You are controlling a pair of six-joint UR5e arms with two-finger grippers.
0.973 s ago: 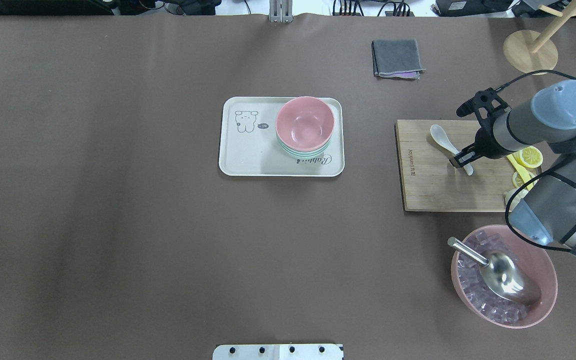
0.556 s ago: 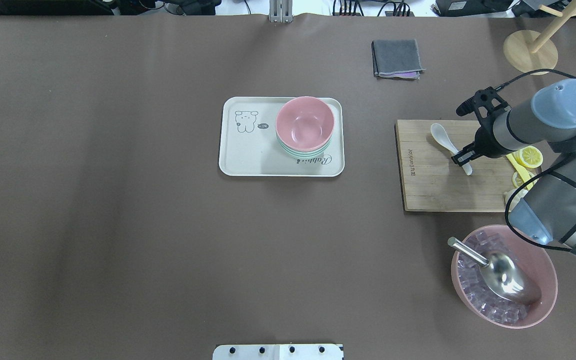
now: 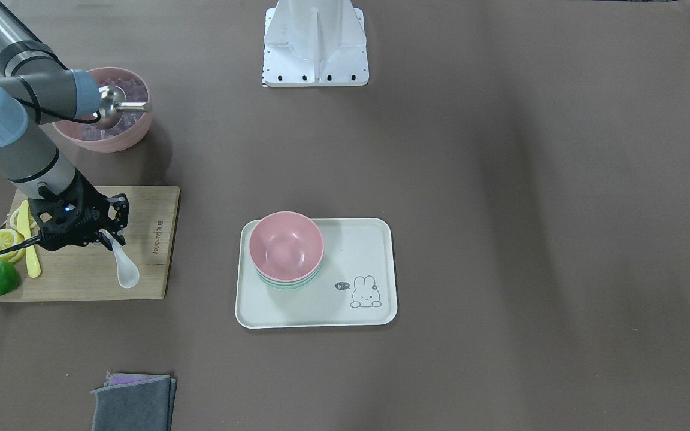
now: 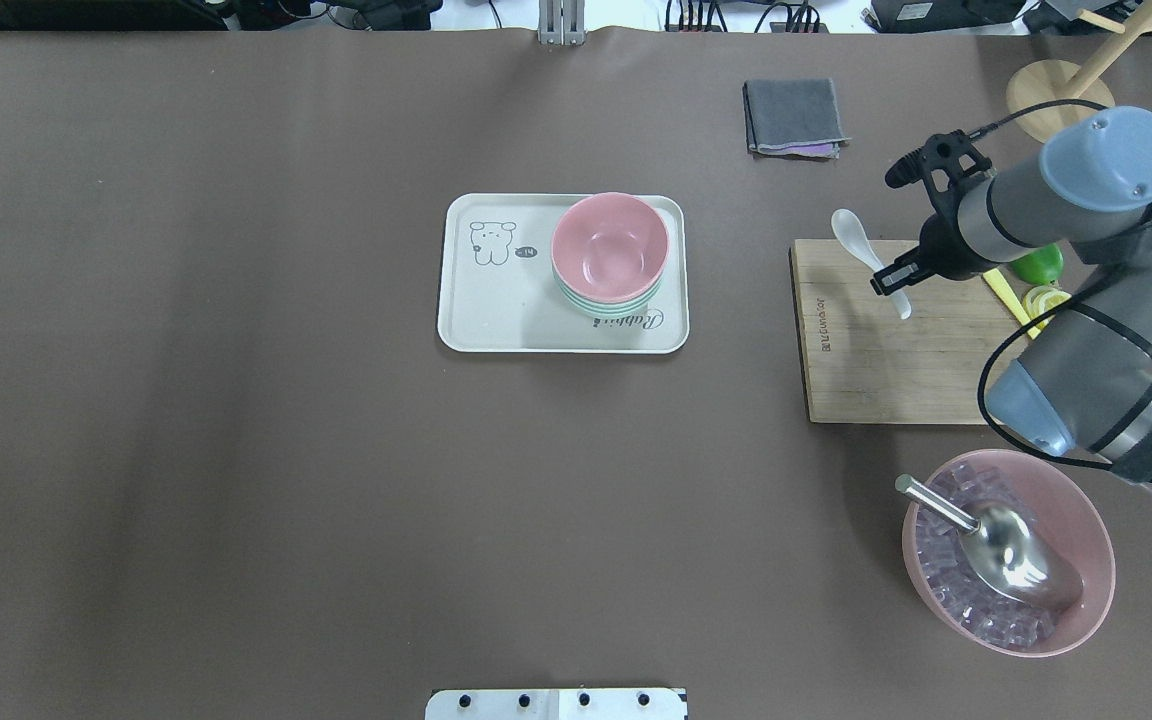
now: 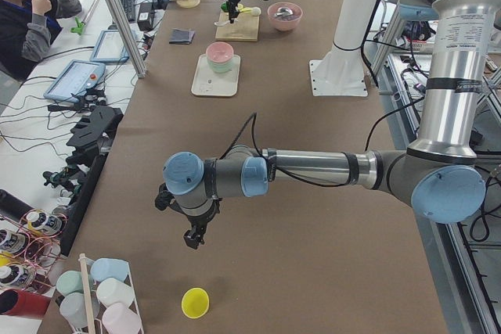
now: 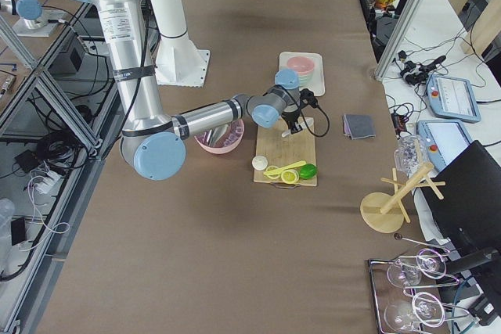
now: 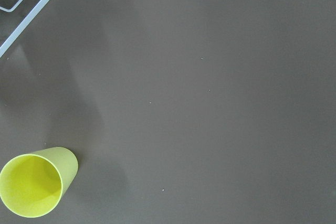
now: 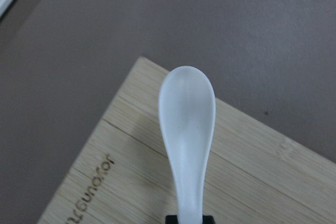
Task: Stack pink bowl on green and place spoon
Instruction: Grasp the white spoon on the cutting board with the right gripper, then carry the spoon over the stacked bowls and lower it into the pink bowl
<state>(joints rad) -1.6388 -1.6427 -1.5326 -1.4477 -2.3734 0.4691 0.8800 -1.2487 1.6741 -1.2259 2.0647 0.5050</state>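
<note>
The pink bowl (image 4: 608, 245) sits nested on the green bowl (image 4: 600, 306) at the right end of the cream tray (image 4: 496, 310); the stack also shows in the front view (image 3: 286, 244). My right gripper (image 4: 891, 283) is shut on the handle of the white spoon (image 4: 851, 232) and holds it above the far edge of the wooden cutting board (image 4: 886, 370). The right wrist view shows the spoon (image 8: 187, 124) pointing away from the fingers. My left gripper (image 5: 192, 238) hangs over bare table near a yellow cup (image 5: 195, 303); I cannot tell whether it is open or shut.
A large pink bowl of ice cubes (image 4: 1086, 520) with a metal scoop (image 4: 1006, 550) stands near the board. A lime (image 4: 1036, 263), lemon slices and a yellow knife lie on the board's right end. A grey cloth (image 4: 794, 117) and a wooden stand (image 4: 1061, 100) are at the back.
My right gripper has lifted the spoon off the cutting board and carried it up and toward the board's far left corner. The bowls and tray have not moved.
</note>
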